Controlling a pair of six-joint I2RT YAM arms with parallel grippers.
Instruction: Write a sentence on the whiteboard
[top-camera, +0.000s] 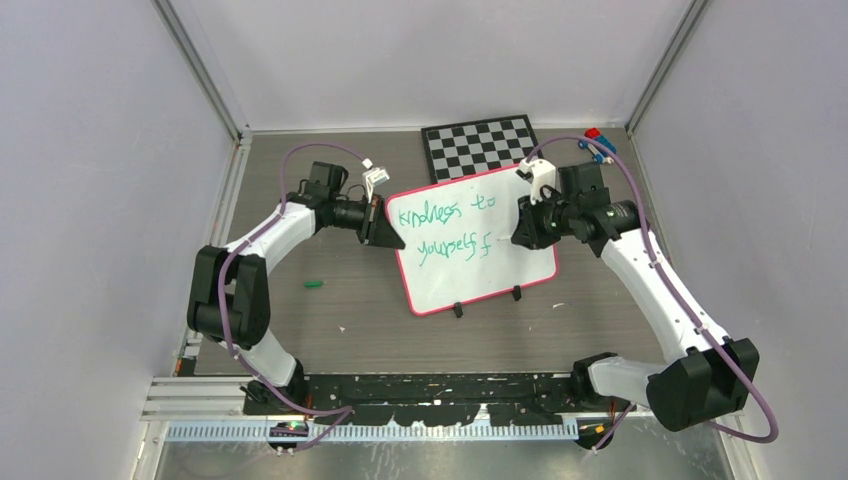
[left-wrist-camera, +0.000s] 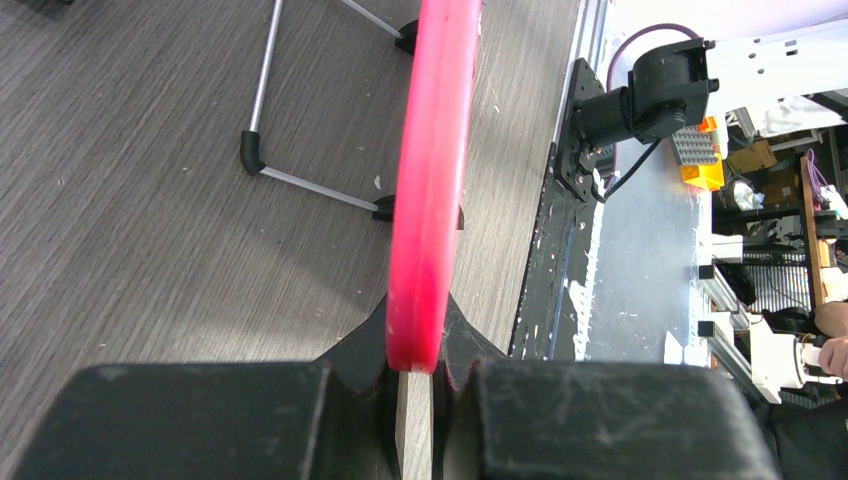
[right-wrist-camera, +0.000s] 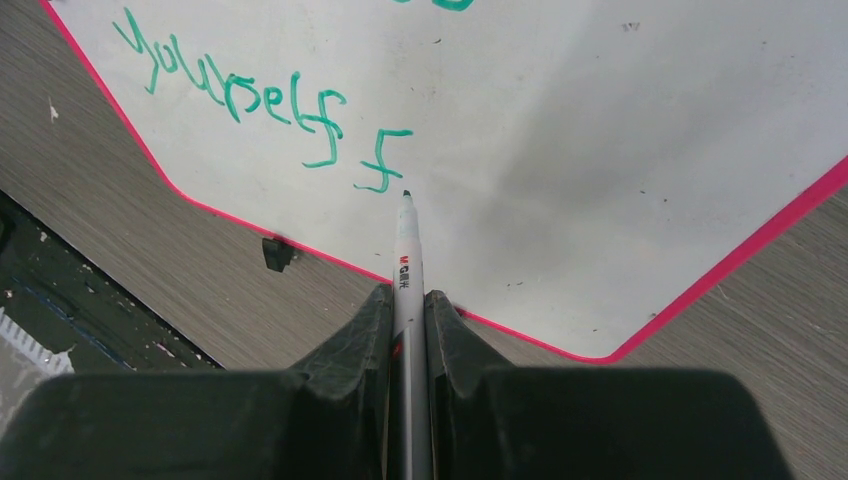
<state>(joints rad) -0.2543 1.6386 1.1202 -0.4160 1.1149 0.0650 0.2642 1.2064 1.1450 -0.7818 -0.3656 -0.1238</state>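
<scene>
The whiteboard (top-camera: 480, 270) with its pink-red frame stands tilted on two black feet mid-table. Green lettering (top-camera: 445, 228) on it reads "kindness to" and below "yourself f". My left gripper (top-camera: 385, 222) is shut on the board's left edge; in the left wrist view the pink frame (left-wrist-camera: 430, 180) runs edge-on between the jaws (left-wrist-camera: 417, 352). My right gripper (top-camera: 522, 228) is shut on a grey-white marker (right-wrist-camera: 406, 270). Its green tip sits just right of the last "f" (right-wrist-camera: 382, 160), close to the board surface (right-wrist-camera: 600, 170).
A black-and-white chequered board (top-camera: 480, 145) lies behind the whiteboard. A small green cap (top-camera: 314, 285) lies on the table left of the board. Red and blue items (top-camera: 597, 143) sit at the back right. Grey walls enclose the table on three sides.
</scene>
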